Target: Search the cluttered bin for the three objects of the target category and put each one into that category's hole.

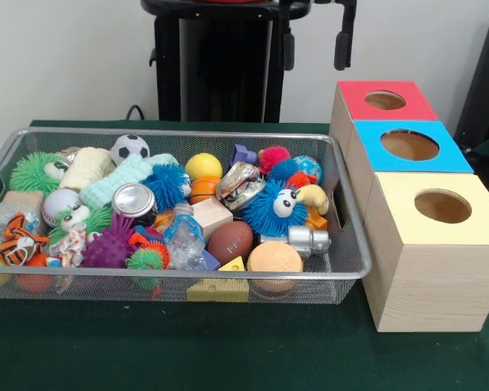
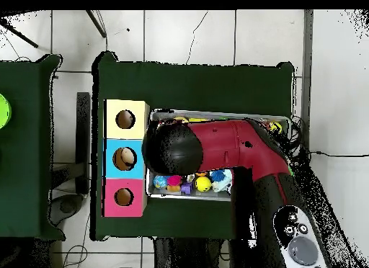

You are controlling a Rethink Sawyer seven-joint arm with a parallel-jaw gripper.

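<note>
Lying heaped in the wire bin [image 1: 187, 275], well below the jaws and off to their picture-left in the front view: a soccer ball [image 1: 130, 148], a baseball [image 1: 59, 204], a yellow ball [image 1: 203, 166], a basketball [image 1: 202, 191] and a brown football [image 1: 230, 241]. Crowding round them, touching and overlapping, and all far beneath the jaws: a shiny can [image 1: 134, 200], a blue fuzzy toy with big eyes [image 1: 273, 208], a wooden block [image 1: 212, 215], a green spiky ball [image 1: 34, 171], a purple spiky ball [image 1: 110, 244], a tiger toy [image 1: 20, 236] and a cheese wedge [image 1: 218, 289] pressing against the bin's near wall.

Standing in a row just beside the bin, touching one another: a red box [image 1: 354, 94] farthest back, a blue box [image 1: 371, 155] lower and nearer the camera, and a yellow box [image 1: 399, 220] nearest the camera. Opening upward in each top, one round hole, with nothing sticking out.

Hanging at the top edge of the front view, well apart from every toy: the gripper [image 1: 345, 49]. Showing clearly that the jaws are wide open.

Stretching across the bin in the overhead view, hiding most of the toys: the red and black arm [image 2: 238, 146]. Lying under everything: the green table [image 1: 228, 350].
</note>
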